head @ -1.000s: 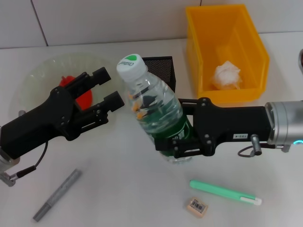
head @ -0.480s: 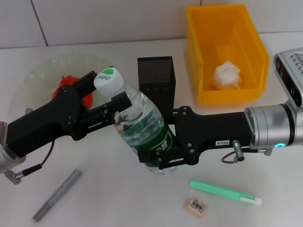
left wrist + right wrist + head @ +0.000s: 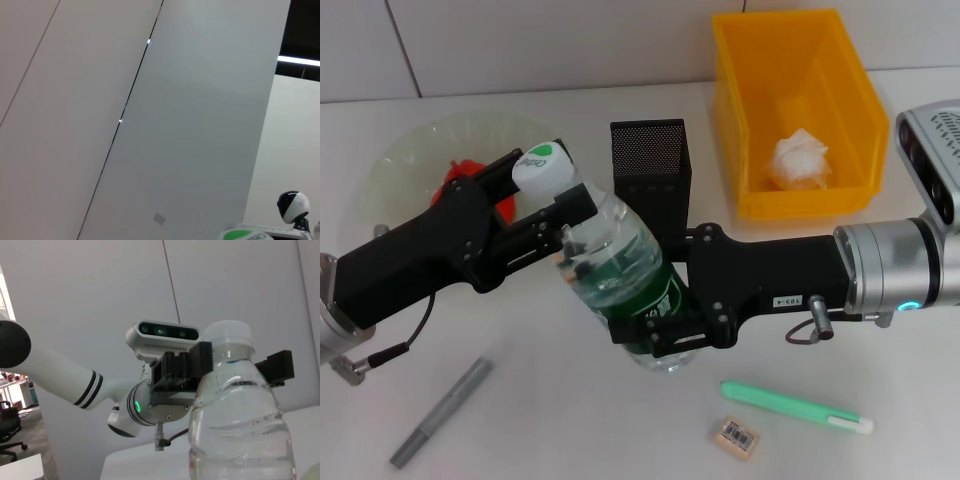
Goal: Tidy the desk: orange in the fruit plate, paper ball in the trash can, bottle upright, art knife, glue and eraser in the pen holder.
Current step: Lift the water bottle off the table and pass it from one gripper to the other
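The clear bottle (image 3: 620, 270) with green label and white cap leans toward the left, held off the table. My right gripper (image 3: 655, 335) is shut on its lower body. My left gripper (image 3: 548, 182) is open, with its fingers on either side of the bottle's neck just below the cap. The right wrist view shows the bottle (image 3: 235, 410) with the left gripper (image 3: 232, 365) straddling its neck. The orange (image 3: 470, 180) lies in the fruit plate (image 3: 415, 140), partly hidden by the left gripper. The paper ball (image 3: 800, 160) lies in the yellow trash can (image 3: 840, 70). The eraser (image 3: 737, 437) lies at the front.
The black mesh pen holder (image 3: 650, 165) stands just behind the bottle. A green pen-shaped tool (image 3: 795, 407) lies near the eraser. A grey pen-shaped stick (image 3: 442, 412) lies at the front left. The left wrist view shows mostly wall and the bottle cap (image 3: 242, 234).
My right arm carried the bottle to the left until its neck came between the left gripper's fingers. In the last half second both barely moved.
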Available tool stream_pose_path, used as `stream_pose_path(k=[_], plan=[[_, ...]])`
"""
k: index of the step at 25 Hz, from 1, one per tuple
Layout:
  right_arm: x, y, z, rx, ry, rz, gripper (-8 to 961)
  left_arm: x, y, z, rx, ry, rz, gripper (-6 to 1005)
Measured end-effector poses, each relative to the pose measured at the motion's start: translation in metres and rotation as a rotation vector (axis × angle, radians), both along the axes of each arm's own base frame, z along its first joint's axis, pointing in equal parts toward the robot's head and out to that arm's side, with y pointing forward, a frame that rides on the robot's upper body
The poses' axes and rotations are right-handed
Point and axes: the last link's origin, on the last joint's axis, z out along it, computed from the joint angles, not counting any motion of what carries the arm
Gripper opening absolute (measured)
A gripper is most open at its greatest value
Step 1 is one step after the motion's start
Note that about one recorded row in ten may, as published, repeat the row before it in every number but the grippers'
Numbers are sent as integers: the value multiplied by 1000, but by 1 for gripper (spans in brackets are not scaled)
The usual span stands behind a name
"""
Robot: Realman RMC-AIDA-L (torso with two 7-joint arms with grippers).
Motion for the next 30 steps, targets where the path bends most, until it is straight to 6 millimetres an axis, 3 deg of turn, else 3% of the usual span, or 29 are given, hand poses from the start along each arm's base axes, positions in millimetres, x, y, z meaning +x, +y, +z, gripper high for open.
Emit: stream_pose_path(k=[13,22,30], plan=[[0,1,-3,15,0,9,815,2,0,0,22,14,-31,520],[-2,3,-9,3,-4,10,824,4,2,1,35,28,-56,450],[-3,6,-10,11,-14,0,829,5,3,4,46,32,-69,450]])
